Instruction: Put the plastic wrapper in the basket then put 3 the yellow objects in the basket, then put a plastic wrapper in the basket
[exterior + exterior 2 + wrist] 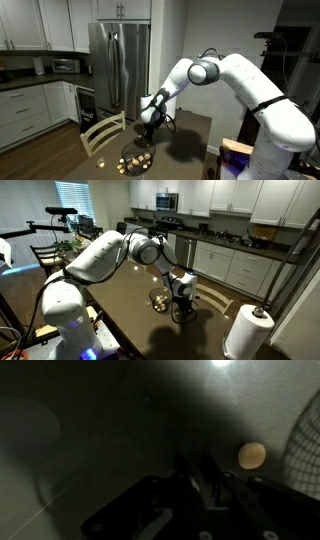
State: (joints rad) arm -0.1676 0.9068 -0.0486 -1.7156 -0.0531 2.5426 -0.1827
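Note:
The dark round basket (135, 158) sits on the dark table and holds several small yellow objects (140, 157). It also shows in an exterior view (160, 302) and at the right edge of the wrist view (305, 450). One yellow object (252, 455) lies on the table just outside the basket's rim. My gripper (148, 128) hangs low over the table beside the basket, as both exterior views show (181, 306). In the dim wrist view its fingers (200, 475) stand partly open. It is too dark to see anything between them. No plastic wrapper can be made out.
A wooden chair (100, 135) stands at the table's edge near the basket. A paper towel roll (245, 330) stands on the table's near corner. Kitchen cabinets, a fridge (118, 65) and a counter lie behind.

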